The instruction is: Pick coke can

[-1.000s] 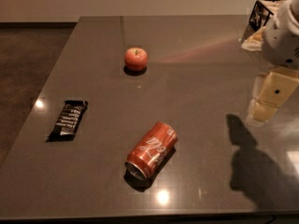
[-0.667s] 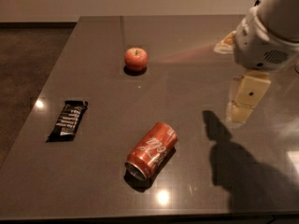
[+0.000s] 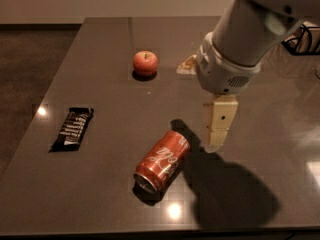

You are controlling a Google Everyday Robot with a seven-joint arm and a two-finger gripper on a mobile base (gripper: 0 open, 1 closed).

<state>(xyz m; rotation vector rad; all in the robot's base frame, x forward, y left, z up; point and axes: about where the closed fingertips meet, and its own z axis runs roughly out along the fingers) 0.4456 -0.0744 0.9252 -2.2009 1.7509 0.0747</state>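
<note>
The coke can [image 3: 162, 160] lies on its side on the dark table [image 3: 105, 49], near the front middle. It is red-orange with white script, and its silver end points to the front left. My gripper [image 3: 218, 134] hangs down from the big white arm [image 3: 250, 34], just right of the can's far end and well above the table. It holds nothing, and a gap separates it from the can.
A red apple [image 3: 145, 62] sits at the back middle. A black snack bar wrapper [image 3: 72, 128] lies at the left. A dark wire object [image 3: 303, 40] stands at the far right edge. The arm's shadow falls on the table at the front right.
The arm and gripper have moved left and toward the front, from the table's right edge to just beside the can. The can, apple and wrapper have not moved.
</note>
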